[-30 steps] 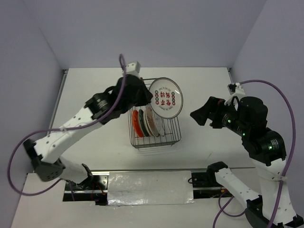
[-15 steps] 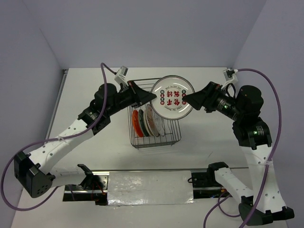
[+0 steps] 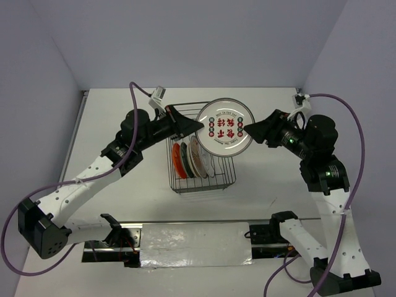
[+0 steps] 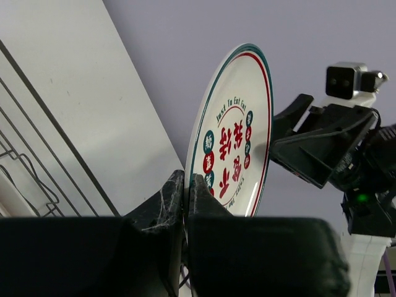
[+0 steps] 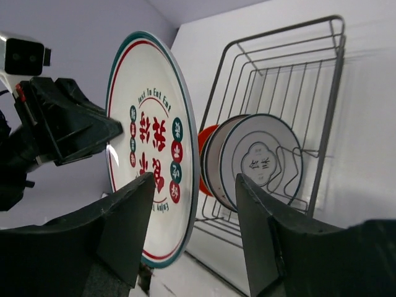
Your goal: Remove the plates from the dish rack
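Round white plate (image 3: 224,125) with red characters and a green-and-red rim: out of the rectangular dark wire dish rack (image 3: 224,168), held on edge in the air, over the rack's far right part in the top view.

Pinched at its left rim by the left tool (image 3: 197,125), closed tight on the plate's edge (no gap visible beyond the plate itself).

Right tool (image 3: 249,129) at the opposite rim, spread wide, holding nothing; rim seen between the two fingers from the wrist camera, contact not clear.

Standing on edge among the rack's prongs: plain orange-red plate (image 3: 176,159), grey-ringed plate (image 5: 263,162), others packed between. White counter (image 3: 278,185) beneath.

Step judged in hand: handover, left to right. To do well:
- Seat the rim deep between the right fingers before closing.
- Close squarely, without twisting against the left grip.
- Loosen the left only once the right is firm.
- Carry away above the rack's top wire.
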{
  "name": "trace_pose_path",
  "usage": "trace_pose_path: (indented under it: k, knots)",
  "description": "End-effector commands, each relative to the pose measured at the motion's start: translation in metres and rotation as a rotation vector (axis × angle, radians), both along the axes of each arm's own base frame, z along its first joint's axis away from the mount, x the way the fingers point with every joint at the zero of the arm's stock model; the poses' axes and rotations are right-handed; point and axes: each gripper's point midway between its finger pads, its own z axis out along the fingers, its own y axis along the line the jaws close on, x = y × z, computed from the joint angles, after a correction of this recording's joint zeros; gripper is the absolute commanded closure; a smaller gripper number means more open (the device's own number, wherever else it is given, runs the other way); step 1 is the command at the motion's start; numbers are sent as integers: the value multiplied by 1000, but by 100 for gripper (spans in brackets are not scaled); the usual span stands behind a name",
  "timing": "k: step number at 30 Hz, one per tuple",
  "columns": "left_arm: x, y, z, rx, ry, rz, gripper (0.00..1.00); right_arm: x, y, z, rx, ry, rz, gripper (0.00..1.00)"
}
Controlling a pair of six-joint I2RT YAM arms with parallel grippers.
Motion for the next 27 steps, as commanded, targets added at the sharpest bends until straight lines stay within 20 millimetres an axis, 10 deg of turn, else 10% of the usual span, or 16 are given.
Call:
trace_pose_path:
  k: [1, 4, 5, 8, 9, 11, 17, 27]
  knots:
    - [-7, -1, 55, -115, -128, -40, 100, 1, 23, 10, 48, -48, 154, 38]
    - [-6, -6, 53, -113, -121, -66, 100, 9, 27, 13, 80, -53, 175, 65]
    - [-5, -7, 55, -108, -125, -64, 100, 11, 28, 12, 93, -41, 180, 96]
    - [6, -7, 45, -18, -87, -28, 59, 24, 12, 16, 115, -28, 77, 100]
    - [21, -3, 34, 37, -49, 47, 24, 28, 0, 8, 124, 20, -1, 100]
    - [29, 15, 15, 209, 42, 135, 1, 51, -53, -8, 132, 86, -285, 100]
    - [39, 61, -14, 483, 131, 315, 0, 83, -147, -64, 287, 162, -726, 100]
    - [32, 74, -23, 830, 145, 259, 0, 158, -190, -180, 243, 344, -717, 100]
